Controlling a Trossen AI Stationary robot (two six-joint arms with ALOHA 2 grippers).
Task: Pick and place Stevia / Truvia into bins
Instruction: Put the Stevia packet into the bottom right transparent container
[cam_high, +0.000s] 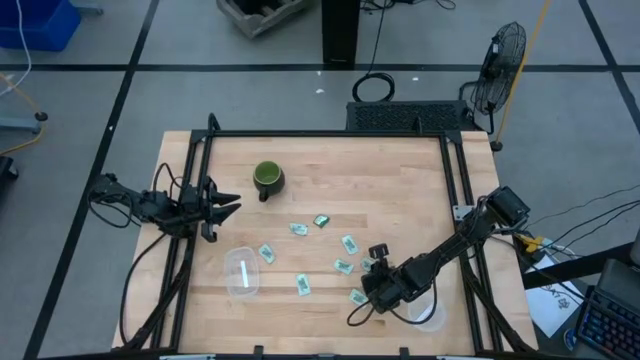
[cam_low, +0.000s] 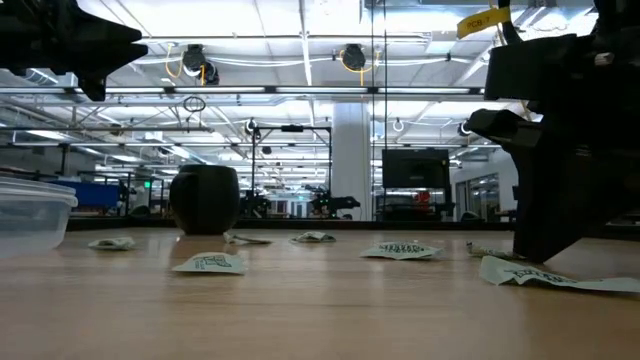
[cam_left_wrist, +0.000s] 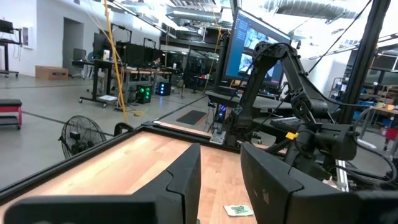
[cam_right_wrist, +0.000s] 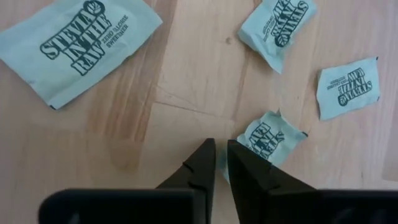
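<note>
Right claw (cam_right_wrist: 216, 163) over wooden table (cam_right_wrist: 186, 87)

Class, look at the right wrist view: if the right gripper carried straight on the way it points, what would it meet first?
Most likely a Stevia packet on the wooden tabletop. The right gripper points down at it, fingers nearly together, with the packet's edge between the fingertips. Depth is hard to judge.

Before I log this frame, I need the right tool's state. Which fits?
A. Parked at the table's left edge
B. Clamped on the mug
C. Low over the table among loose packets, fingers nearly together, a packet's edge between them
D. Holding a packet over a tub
C: the right wrist view shows the right tool at a Stevia packet, its fingers nearly touching and closing on the packet's edge.
</note>
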